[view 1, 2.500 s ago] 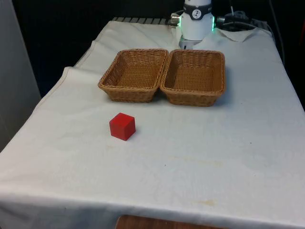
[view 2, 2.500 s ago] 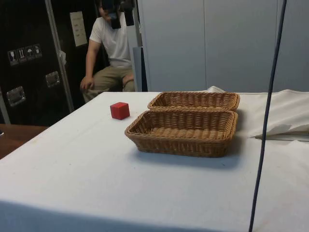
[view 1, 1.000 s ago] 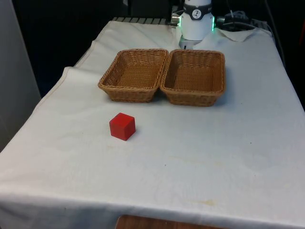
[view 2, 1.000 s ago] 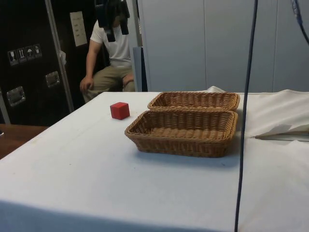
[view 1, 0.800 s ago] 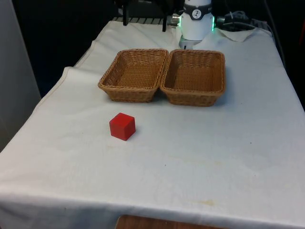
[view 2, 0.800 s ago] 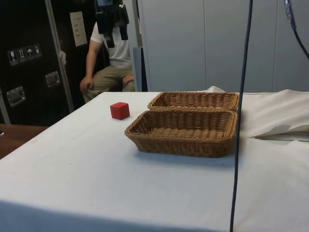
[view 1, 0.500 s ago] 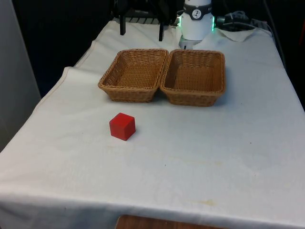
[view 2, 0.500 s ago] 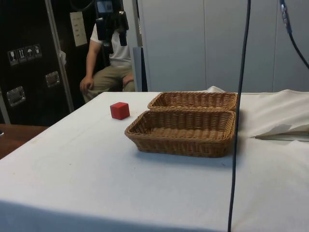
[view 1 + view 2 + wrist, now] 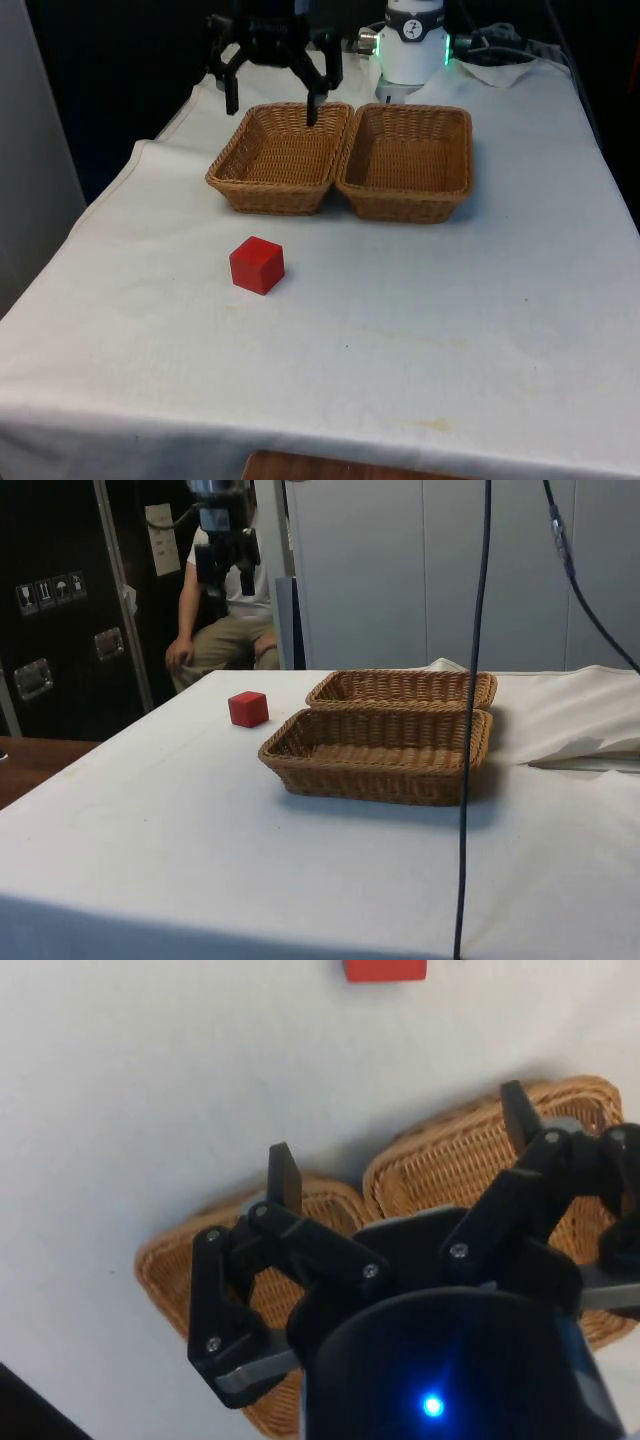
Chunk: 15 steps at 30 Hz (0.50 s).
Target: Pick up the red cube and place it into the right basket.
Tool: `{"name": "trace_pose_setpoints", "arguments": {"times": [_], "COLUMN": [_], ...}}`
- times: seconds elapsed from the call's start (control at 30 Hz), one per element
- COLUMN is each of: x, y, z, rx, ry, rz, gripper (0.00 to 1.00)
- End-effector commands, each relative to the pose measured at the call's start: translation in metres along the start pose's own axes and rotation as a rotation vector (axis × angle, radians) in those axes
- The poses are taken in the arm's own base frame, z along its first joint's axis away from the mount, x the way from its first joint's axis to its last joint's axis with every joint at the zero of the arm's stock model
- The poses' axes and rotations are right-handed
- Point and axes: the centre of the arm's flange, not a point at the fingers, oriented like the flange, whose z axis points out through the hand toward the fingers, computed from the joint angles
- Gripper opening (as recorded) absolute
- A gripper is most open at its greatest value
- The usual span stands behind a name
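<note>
Front view: gripper (image 9: 272,108) hanging above the left basket (image 9: 281,157), fingers spread wide and holding nothing | red cube (image 9: 257,265) sitting on the white cloth (image 9: 450,330) near the baskets | right basket (image 9: 407,161) touching the left one

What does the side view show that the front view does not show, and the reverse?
The side view alone shows a seated person behind the table and dark cabinets. The front view alone shows the robot's white base and black curtains. Both show the red cube resting on the white cloth, the two wicker baskets side by side, and the open hand hanging above the table, holding nothing.
</note>
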Motion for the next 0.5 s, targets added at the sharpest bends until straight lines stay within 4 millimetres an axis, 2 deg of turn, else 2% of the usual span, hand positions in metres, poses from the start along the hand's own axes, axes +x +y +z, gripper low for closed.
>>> {"name": "trace_pose_setpoints", "arguments": {"times": [0.0,0.47], "x": [0.001,0.001], "y": [0.002,0.028], "z": [0.005,0.04], "rx": [0.011,0.053], "ry": [0.008,0.007], "rz": [-0.001,0.03], "gripper": [1.0,1.0]}}
